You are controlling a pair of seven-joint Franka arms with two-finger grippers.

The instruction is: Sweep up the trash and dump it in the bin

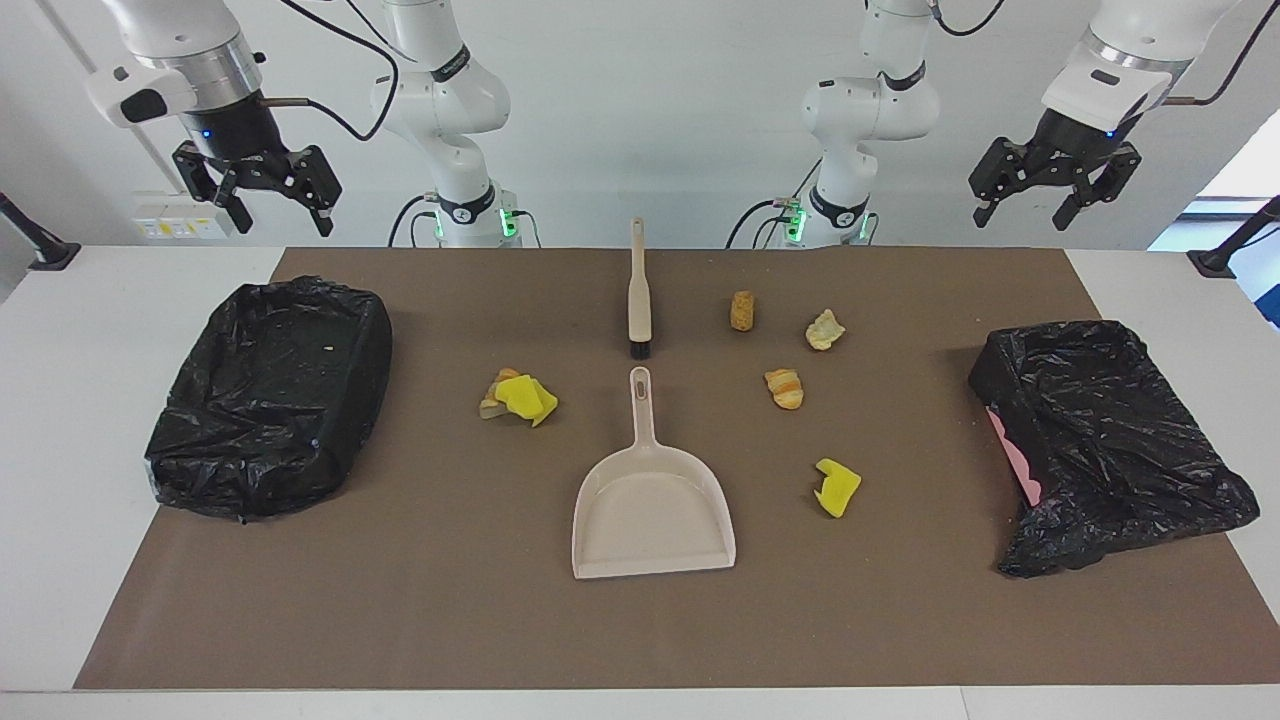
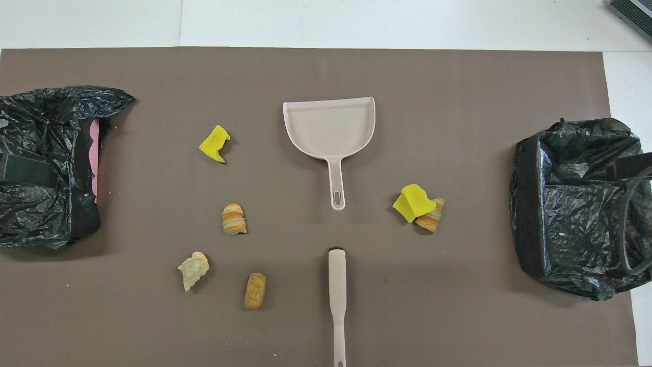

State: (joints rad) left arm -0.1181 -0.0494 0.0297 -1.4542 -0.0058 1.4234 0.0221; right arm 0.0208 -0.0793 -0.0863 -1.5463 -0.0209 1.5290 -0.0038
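Mat: a brown mat (image 1: 640,640) covers most of the white table (image 1: 60,450); everything else lies on it.
Bin at the right arm's end: a black-bagged bin (image 1: 270,400) stands upright with its mouth open upward, below the right gripper's fingers.
Bin at the left arm's end: a second black-bagged bin (image 1: 1100,440) stands upright, a pink edge showing at its mouth, below the left gripper's fingers.
Dustpan: the beige dustpan (image 1: 652,510) lies flat midway between the two grippers, its handle pointing toward the robots.
Brush: the beige brush (image 1: 638,295) lies in line with the dustpan handle, nearer the robots, bristle end just short of the handle tip, well apart from both sets of fingers.
Right gripper: the right gripper (image 1: 275,205) hangs in the air over its bin; its fingers are spread, grasping nothing.
Left gripper: the left gripper (image 1: 1040,195) hangs in the air over its bin; its fingers are released, empty.
Trash: six scraps, none touched by any finger. A yellow sponge piece (image 1: 528,397) rests against a striped bread chunk (image 1: 497,390) on the right gripper's side of the dustpan. On the left gripper's side lie a golden-brown chunk (image 1: 742,310), a pale chunk (image 1: 824,330), a striped chunk (image 1: 785,388) and a second yellow sponge (image 1: 837,487) beside the pan.
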